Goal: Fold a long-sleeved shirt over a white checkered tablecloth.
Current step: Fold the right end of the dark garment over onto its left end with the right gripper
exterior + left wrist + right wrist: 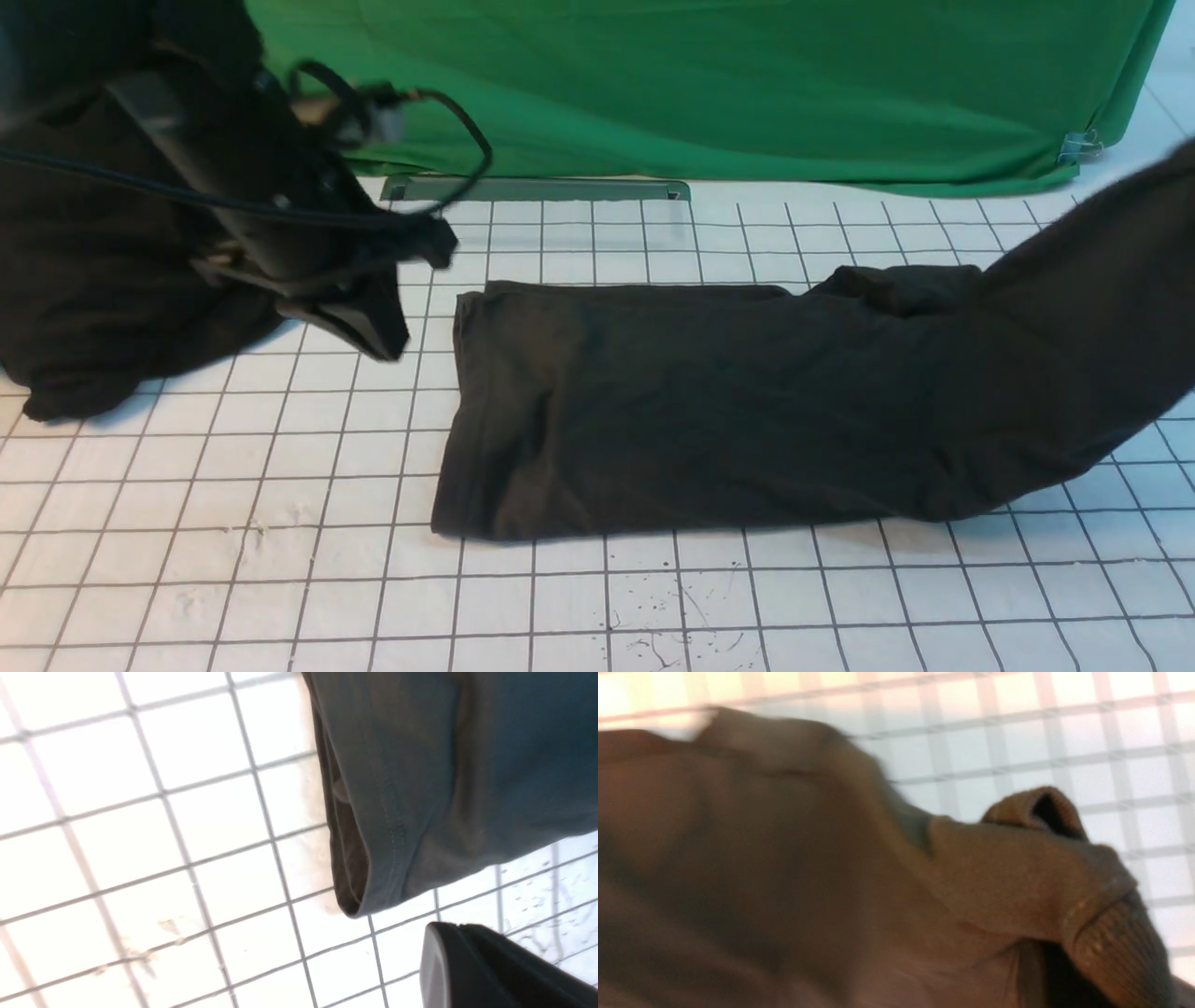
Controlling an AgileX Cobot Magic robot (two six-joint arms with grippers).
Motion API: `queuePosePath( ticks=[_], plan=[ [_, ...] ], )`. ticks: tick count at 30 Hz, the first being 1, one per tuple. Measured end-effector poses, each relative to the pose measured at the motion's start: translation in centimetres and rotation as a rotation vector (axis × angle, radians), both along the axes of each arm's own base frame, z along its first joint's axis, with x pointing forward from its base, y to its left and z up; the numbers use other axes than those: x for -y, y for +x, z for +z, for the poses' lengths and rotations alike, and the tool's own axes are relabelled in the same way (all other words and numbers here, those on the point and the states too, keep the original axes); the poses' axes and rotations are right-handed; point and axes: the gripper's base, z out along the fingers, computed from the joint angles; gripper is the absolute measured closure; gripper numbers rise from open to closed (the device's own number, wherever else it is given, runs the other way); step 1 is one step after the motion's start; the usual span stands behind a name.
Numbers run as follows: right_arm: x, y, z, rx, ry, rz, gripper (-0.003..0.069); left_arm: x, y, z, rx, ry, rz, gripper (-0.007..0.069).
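Note:
The long-sleeved shirt point(691, 411) lies as a long dark band across the white checkered tablecloth point(280, 560). Its right end rises off the cloth toward the upper right edge point(1102, 280). My left gripper point(373, 336) hovers just left of the shirt's left end, shut and empty. In the left wrist view its joined fingertips point(459, 927) sit a little apart from the shirt's hemmed corner point(373, 877). In the right wrist view, bunched shirt fabric and a ribbed cuff point(1111, 942) cover my right gripper, which is shut on the shirt; its fingers are hidden.
A plain black garment heap point(84, 280) sits at the far left under my left arm. A green fabric sheet point(700, 84) hangs along the back, with a grey metal bar point(541, 189) at its foot.

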Motion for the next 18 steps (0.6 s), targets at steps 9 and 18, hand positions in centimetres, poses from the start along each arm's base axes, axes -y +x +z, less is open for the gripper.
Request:
queuePosePath(
  ticks=[9,18],
  plan=[
    [-19.6,0.2,-2.9,0.120,0.184,0.268,0.0627,-4.9,-1.3,3.8,0.109,-0.041,0.105,0.0617],
    [-33.3,-0.2,-12.9,0.190,0.292,0.444,0.0538,-4.8,-0.9,4.1,0.139,-0.099,0.122,0.0617]
  ],
)
